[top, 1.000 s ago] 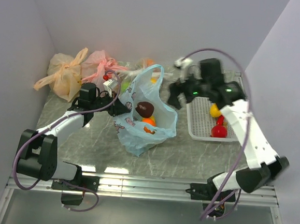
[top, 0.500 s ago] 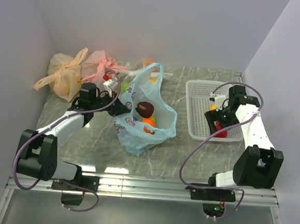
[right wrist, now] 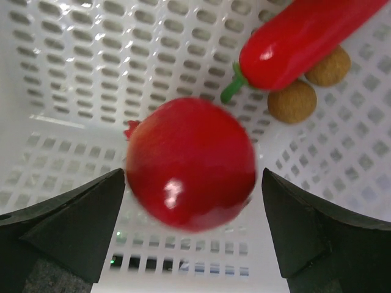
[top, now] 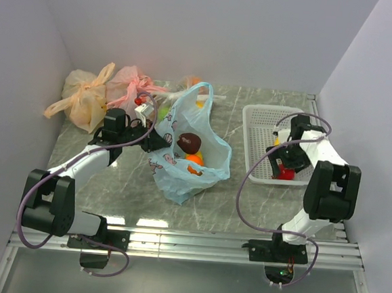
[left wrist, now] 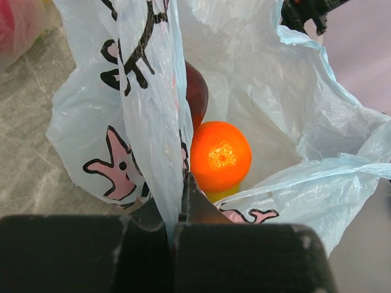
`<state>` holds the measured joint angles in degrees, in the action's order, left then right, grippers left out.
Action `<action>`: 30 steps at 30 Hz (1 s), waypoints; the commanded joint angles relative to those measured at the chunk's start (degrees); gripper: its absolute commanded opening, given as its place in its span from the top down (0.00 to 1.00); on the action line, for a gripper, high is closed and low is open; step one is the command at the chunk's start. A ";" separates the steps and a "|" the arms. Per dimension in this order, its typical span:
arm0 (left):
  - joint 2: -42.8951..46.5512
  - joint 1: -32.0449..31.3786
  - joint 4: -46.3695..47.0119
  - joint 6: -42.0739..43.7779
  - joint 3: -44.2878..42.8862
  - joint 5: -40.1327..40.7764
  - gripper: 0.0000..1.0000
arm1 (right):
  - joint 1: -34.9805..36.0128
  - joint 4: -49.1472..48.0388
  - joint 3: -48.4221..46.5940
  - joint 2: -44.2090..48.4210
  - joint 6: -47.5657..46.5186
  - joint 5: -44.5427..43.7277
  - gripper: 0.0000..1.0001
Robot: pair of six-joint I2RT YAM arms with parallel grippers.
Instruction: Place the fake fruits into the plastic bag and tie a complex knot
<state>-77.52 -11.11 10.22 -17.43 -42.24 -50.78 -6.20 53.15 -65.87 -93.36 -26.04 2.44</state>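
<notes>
The light blue plastic bag [top: 187,166] lies open mid-table. It holds the dark purple-brown fruit [top: 191,143] and the orange ball [top: 194,159]. My left gripper [top: 157,141] is shut on the bag's left rim. The left wrist view shows the bag wall [left wrist: 256,73] pinched in my left gripper [left wrist: 177,210], the orange ball [left wrist: 220,155], the dark fruit [left wrist: 197,91] and a yellow piece [left wrist: 223,194] under the ball. My right gripper [top: 283,165] is open in the white basket [top: 259,117], straddling the red fruit [right wrist: 190,163] without touching it. No knot is in the blue bag.
A red chili [right wrist: 299,39] and two small brown balls [right wrist: 296,101] lie in the basket [right wrist: 79,73]. A tan tied bag [top: 84,100], a pink bag [top: 129,83] and a clear bag with items [top: 187,85] sit at the back left. Walls close in on both sides.
My right arm swung from above the bag's right side to the basket and came down over the red fruit. The left arm and the bag have not moved.
</notes>
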 commanded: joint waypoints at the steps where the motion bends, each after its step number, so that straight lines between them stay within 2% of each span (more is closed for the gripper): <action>1: 0.44 0.22 2.09 1.35 -1.18 -0.72 0.99 | -0.48 -3.84 0.21 -1.29 1.17 -0.94 0.05; 3: 0.35 0.22 2.17 1.17 -1.27 -0.81 0.99 | -0.57 -3.40 -0.57 -1.73 1.43 -0.25 0.15; 4: 0.17 0.22 2.35 1.08 -1.18 -0.72 0.99 | -0.66 -2.96 -1.71 -1.56 1.52 0.11 0.25; 7: 0.17 0.22 2.44 1.00 -1.18 -0.72 1.00 | -0.66 -0.33 -5.83 0.37 1.61 2.47 0.43; 9: 0.08 0.30 2.35 1.17 -1.18 -0.89 0.99 | -0.57 3.27 -9.44 2.39 1.43 5.37 0.49; 10: 0.08 0.22 2.44 1.08 -1.27 -0.90 0.99 | -0.40 4.85 -14.07 3.09 1.43 9.56 0.51; 14: 0.08 0.22 2.35 1.00 -1.27 -1.07 0.99 | 2.67 12.92 -28.15 4.94 1.96 22.76 0.53; 16: -0.09 0.22 2.35 1.00 -1.36 -1.25 0.99 | 4.78 13.91 -35.43 4.77 3.18 27.86 0.54; 17: -0.18 0.30 2.26 1.00 -1.44 -1.25 1.00 | 8.18 13.57 -37.47 4.42 3.89 31.54 0.55; 19: -0.70 0.22 2.61 0.65 -1.53 -1.86 0.99 | 12.24 11.99 -42.04 4.15 6.96 33.77 0.55; 20: -0.79 0.22 2.79 0.56 -1.71 -1.95 0.99 | 16.61 10.15 -43.19 3.54 7.75 34.73 0.55; 25: -1.06 0.22 3.40 -0.41 -2.06 -2.30 0.99 | 30.52 4.87 -46.02 -0.14 10.66 29.66 0.56; 26: -1.15 0.22 3.32 -0.41 -2.23 -2.39 0.99 | 34.63 3.30 -44.63 -1.37 10.84 26.60 0.57; 30: -0.62 0.48 4.54 -1.20 -1.97 -4.23 0.99 | 43.17 -2.16 -39.88 -3.84 10.14 17.80 0.59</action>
<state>-78.63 -11.05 11.46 -17.89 -42.24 -51.86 32.27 55.68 -108.86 -94.67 -16.91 28.18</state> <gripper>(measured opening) 0.012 0.797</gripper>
